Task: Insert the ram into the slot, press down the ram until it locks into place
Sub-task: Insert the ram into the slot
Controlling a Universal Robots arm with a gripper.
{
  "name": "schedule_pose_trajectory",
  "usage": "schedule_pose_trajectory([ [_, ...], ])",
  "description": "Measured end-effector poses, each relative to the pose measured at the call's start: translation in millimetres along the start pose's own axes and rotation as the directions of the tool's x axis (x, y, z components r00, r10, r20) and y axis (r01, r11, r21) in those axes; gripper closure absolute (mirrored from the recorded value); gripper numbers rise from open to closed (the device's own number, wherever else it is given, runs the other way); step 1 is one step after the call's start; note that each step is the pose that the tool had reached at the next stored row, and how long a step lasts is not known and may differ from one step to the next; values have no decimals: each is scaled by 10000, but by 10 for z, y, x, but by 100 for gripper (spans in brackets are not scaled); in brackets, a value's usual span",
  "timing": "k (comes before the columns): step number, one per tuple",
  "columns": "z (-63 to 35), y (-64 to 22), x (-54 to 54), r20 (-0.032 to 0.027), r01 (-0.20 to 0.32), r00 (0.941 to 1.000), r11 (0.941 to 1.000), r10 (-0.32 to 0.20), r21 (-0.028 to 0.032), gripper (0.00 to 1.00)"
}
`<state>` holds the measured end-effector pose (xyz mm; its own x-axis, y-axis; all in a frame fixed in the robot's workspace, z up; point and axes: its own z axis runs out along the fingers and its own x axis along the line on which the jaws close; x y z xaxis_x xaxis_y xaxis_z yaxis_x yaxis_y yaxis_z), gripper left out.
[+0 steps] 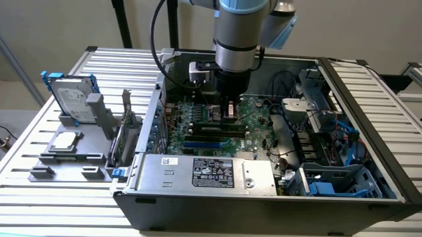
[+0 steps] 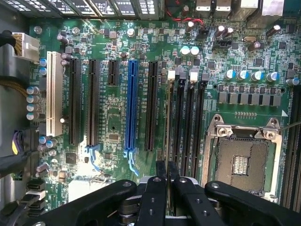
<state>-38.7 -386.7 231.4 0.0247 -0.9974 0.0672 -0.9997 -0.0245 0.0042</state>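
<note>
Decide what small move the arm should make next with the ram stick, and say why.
Probably a short, straight push down. The jaws grip the long thin green ram stick edge-on, lined up along the narrow black plastic slot with pale end clips; whether it is latched cannot be seen.

Hard drive (image 1: 71, 98) upright on grey rack (image 1: 69, 160); blue socket (image 2: 131, 106) on motherboard (image 2: 113, 117).

A plain beige wall (image 1: 53, 24) stood behind the ribbed metal table (image 1: 66, 202), with black posts (image 1: 122, 22) rising at its far edge.
</note>
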Motion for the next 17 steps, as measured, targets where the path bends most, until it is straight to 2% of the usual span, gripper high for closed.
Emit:
schedule_pose_trajectory([
  [17,32,0,-16,-42,-142,9999,9999,142,-10,87],
])
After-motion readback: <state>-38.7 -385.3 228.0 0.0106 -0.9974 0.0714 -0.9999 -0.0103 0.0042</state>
